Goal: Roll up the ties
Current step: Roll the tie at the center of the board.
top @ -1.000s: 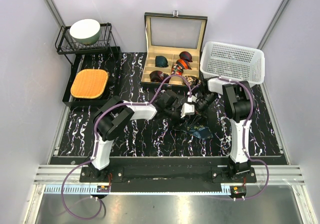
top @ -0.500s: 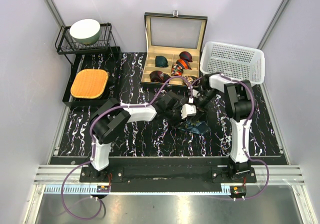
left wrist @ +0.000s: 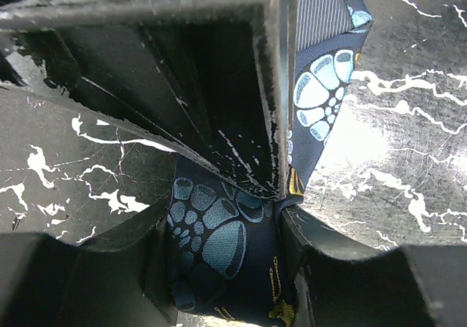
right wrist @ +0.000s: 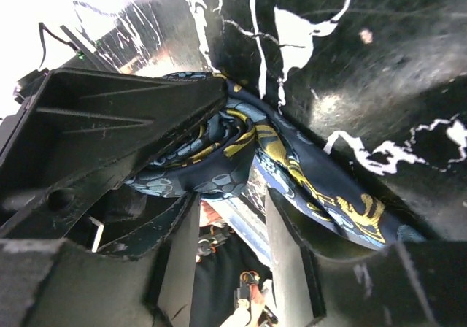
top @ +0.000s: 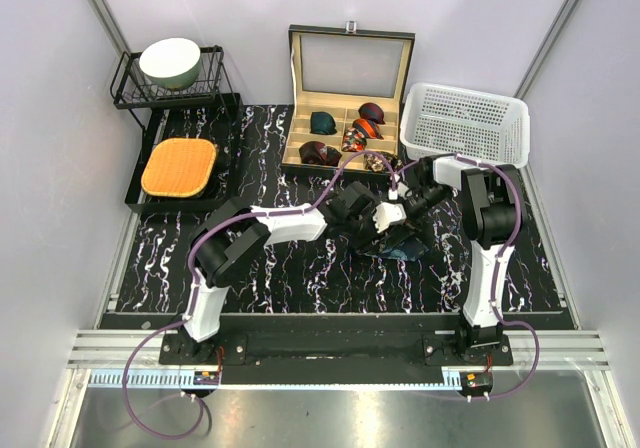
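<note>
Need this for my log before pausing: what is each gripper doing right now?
Left gripper: fingers closed on the navy tie.
Right gripper: fingers open, holding nothing.

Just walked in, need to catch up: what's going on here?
The left gripper pinches a folded stretch of a dark navy necktie with teal-and-gold pattern over the black marbled table. The right gripper is open at its loosely coiled part. Other coiled ties sit in the open black box.
</note>
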Controlling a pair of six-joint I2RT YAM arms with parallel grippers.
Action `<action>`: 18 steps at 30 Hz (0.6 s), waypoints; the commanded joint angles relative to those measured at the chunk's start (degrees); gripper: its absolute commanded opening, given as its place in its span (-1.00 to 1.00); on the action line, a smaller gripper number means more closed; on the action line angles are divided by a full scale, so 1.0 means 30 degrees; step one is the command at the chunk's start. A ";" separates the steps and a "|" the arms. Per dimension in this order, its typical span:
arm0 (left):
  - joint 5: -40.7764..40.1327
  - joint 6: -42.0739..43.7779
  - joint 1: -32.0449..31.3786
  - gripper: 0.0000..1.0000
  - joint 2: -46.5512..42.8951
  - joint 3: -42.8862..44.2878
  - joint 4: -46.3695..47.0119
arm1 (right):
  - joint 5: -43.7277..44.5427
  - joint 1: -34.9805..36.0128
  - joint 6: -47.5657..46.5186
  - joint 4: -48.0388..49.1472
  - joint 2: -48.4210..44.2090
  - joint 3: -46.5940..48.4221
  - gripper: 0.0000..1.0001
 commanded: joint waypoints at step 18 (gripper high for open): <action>-0.0182 -0.1055 0.0089 -0.26 0.2135 -0.1735 -0.3347 | -0.4850 -0.0391 0.1686 0.5770 0.0451 -0.2303 -0.67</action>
